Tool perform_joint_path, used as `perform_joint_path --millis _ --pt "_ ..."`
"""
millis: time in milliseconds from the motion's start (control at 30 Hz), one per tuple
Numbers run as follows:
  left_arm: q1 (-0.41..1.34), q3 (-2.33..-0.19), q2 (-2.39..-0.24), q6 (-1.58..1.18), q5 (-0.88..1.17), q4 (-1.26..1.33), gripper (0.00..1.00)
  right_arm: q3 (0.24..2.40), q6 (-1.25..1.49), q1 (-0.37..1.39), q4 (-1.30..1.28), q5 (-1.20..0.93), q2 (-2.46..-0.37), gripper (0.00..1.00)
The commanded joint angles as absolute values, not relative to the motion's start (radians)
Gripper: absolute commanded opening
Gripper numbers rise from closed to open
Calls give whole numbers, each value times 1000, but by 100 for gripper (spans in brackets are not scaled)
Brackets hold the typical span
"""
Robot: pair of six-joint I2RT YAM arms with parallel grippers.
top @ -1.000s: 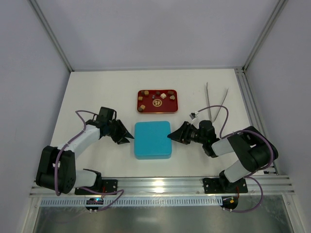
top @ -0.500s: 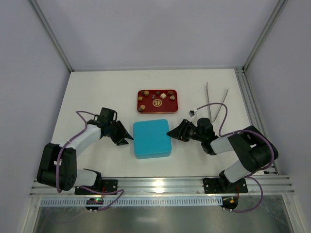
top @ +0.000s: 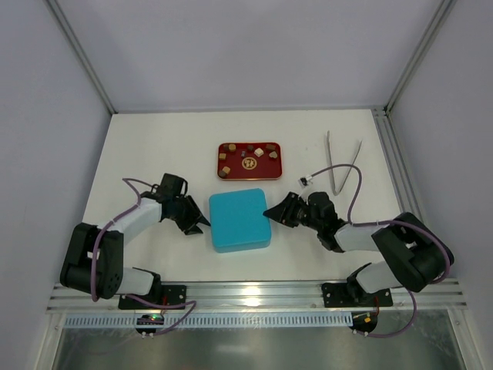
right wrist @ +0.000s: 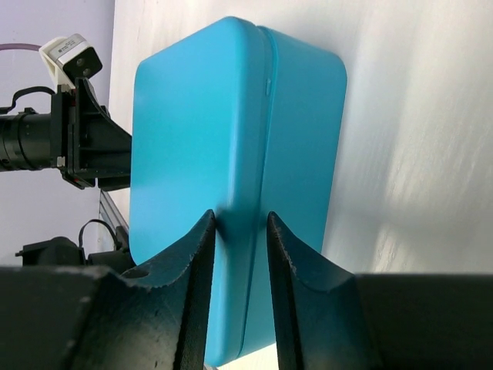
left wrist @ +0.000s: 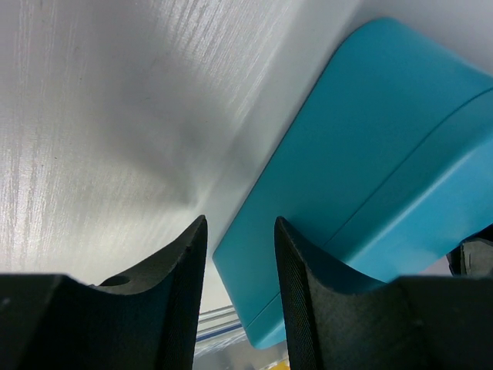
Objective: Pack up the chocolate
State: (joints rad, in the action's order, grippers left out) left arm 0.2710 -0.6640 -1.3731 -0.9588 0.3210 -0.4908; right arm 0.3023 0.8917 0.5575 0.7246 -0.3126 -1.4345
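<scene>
- Blue box [top: 239, 220] sits lid-on at table centre, just in front of red tray [top: 249, 159]. Chocolates [top: 260, 153] lie loose on the tray, none visible in the box.
- Left gripper [top: 196, 221] at box's left edge, right gripper [top: 272, 213] at its right edge, both low on the table.
- Left wrist view: fingers [left wrist: 181, 293] parted a little, box corner showing in the gap, gripping nothing.
- Right wrist view: fingers [right wrist: 196, 293] apart w/ the lid seam between the tips; contact unclear, can't tell if it's pinching.
- My read: you're working the lid. Closed box fits either opening it to load or just-shut, so check before committing.
- Box is smooth hard plastic w/ rounded corners, prob slippery. Tongs [top: 341, 163] lie far right.
</scene>
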Motion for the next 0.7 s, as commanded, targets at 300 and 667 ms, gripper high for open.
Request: perform_joint_path --millis 300,667 --pt "288 -635 -1368 -939 328 -472 41 173 862 667 396 -138 -1371 27" --pt "285 -730 -1325 -874 235 -595 48 250 822 667 181 -117 -1143 42"
